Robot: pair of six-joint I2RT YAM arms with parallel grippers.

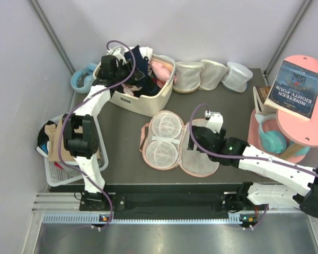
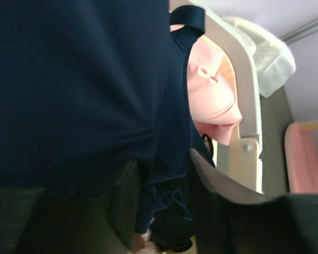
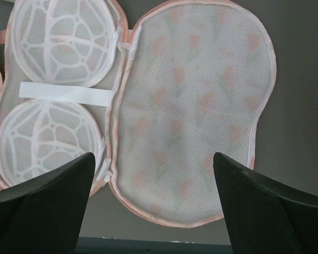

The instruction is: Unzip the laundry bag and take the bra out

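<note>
The laundry bag (image 1: 175,140) lies unzipped and spread flat mid-table. Its left half holds two white plastic cages and its right half is bare printed mesh (image 3: 191,106). No bra is in it. My right gripper (image 1: 202,138) hangs just above the right half, open and empty (image 3: 153,206). The navy bra (image 1: 137,61) is over the beige basket (image 1: 143,104) at the back left. My left gripper (image 1: 114,64) is at the basket. In the left wrist view, navy bra fabric (image 2: 69,79) fills the frame and my left gripper's (image 2: 164,211) fingers are partly open.
A pale pink garment (image 1: 160,69) lies in the basket, also in the left wrist view (image 2: 212,90). Three cream cup containers (image 1: 212,74) stand at the back. A pink stand with a book (image 1: 299,87) and teal headphones (image 1: 270,138) is at right. A white crate of clothes (image 1: 55,169) is at left.
</note>
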